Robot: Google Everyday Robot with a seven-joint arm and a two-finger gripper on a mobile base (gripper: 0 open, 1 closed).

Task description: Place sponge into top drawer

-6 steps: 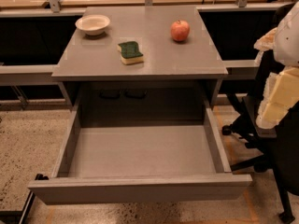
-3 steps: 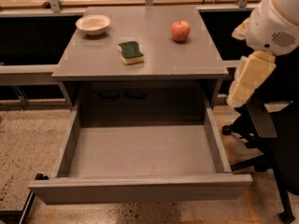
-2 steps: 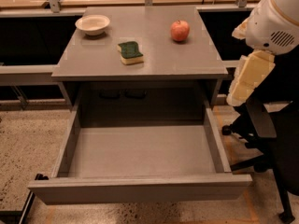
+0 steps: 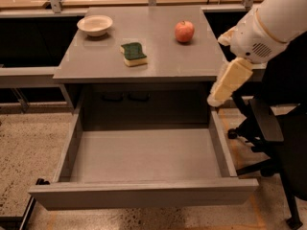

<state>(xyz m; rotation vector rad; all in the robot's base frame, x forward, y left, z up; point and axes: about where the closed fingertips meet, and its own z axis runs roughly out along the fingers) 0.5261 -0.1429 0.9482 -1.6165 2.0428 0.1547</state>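
Note:
The sponge (image 4: 134,53), dark green on top over pale yellow foam, lies on the grey table top (image 4: 163,56), left of centre. The top drawer (image 4: 144,193) is pulled fully out below the table, and its grey interior holds nothing. My gripper (image 4: 224,86) hangs down from the white arm (image 4: 268,23) at the table's right front corner, above the drawer's right wall. It is well to the right of the sponge and does not touch it. It holds nothing that I can see.
A red apple (image 4: 184,31) sits at the back right of the table top. A white bowl (image 4: 95,24) stands at the back left. A black office chair (image 4: 273,128) stands right of the drawer. Dark shelves flank the table.
The arm and gripper have moved left, from beside the chair to the table's right front corner. The sponge, apple, bowl and drawer have not moved.

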